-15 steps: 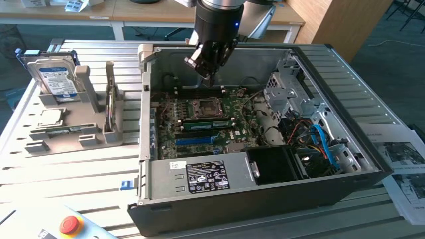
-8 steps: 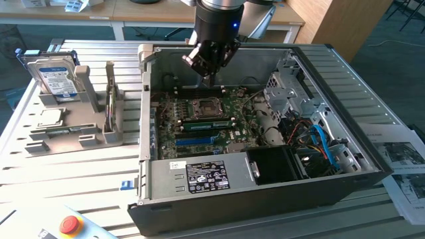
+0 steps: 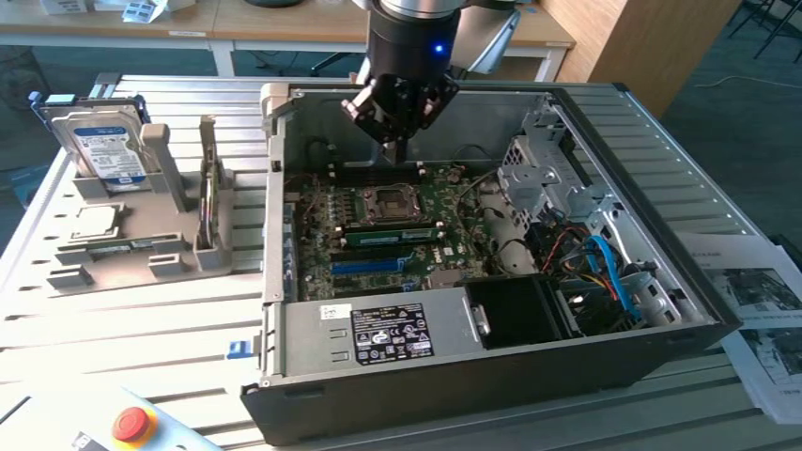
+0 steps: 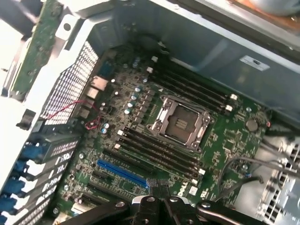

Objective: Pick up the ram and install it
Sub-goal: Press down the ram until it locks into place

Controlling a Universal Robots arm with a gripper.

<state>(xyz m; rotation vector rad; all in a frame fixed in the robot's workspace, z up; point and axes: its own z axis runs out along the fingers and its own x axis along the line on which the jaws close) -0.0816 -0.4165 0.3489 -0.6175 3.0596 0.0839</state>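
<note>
Black steel computer case [image 3: 501,376] lies open, its green motherboard [image 3: 319,235] bare. On the exterior view's left, well apart from it, a grey rack [image 3: 150,254] holds the ram [image 3: 207,188] on edge, its long axis level, one long side facing that camera. The gripper [image 3: 398,143] hangs over the memory slots, pinched fully closed on nothing. Pickup looks not yet done; a grasp calls for parted fingers straddling the thin stick.
</note>
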